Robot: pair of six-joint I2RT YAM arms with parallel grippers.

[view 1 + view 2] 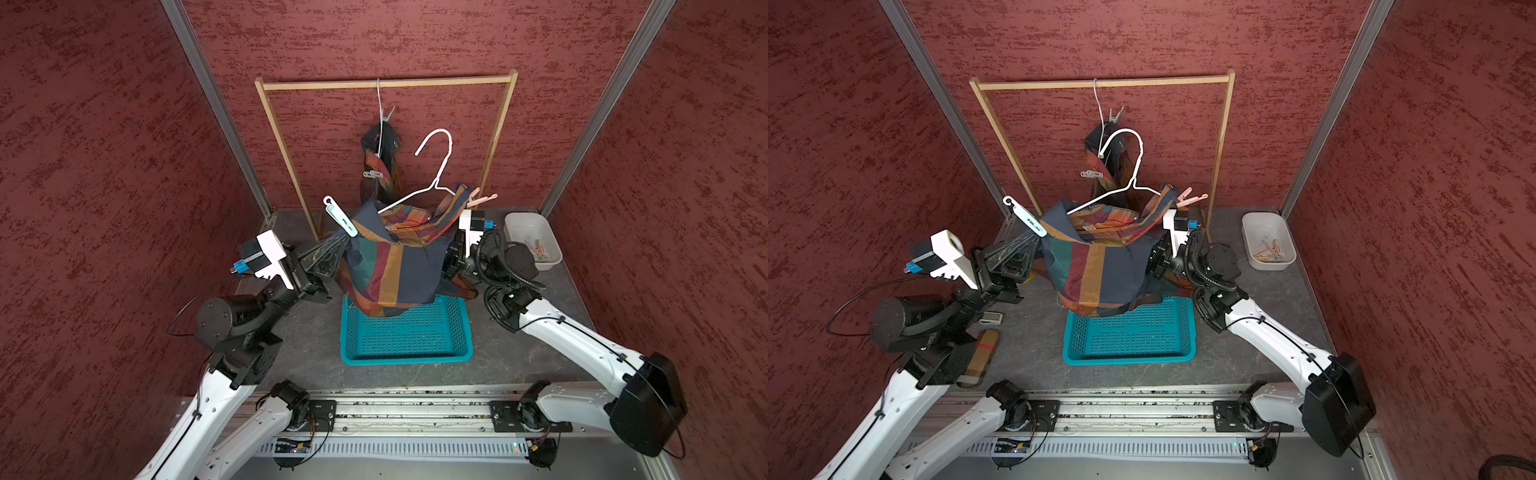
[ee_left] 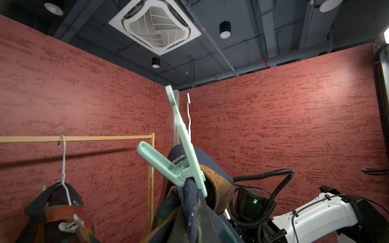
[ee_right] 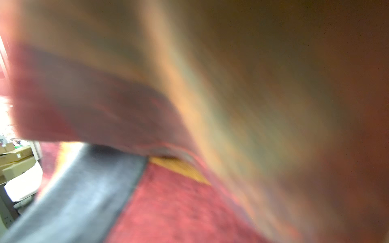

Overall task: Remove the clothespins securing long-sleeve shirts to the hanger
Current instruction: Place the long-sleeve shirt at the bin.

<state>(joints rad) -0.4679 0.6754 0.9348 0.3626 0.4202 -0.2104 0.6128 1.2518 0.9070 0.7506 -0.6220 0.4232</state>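
Above the teal basket (image 1: pixel 407 358), the near shirt (image 1: pixel 386 266) hangs on its white hanger (image 1: pixel 435 181); left gripper (image 1: pixel 334 247) and right gripper (image 1: pixel 453 253) both clench its cloth; mint clothespin (image 1: pixel 343 219) and pink clothespin (image 1: pixel 482 198) pinch its shoulders; behind the basket, the far shirt (image 1: pixel 384 166) hangs pinned on the wooden rack (image 1: pixel 415 83).

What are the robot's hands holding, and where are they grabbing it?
The plaid shirt on the loose hanger. The left gripper pinches its shoulder under the mint clothespin; the right gripper the other shoulder, its fingertips hidden by cloth.
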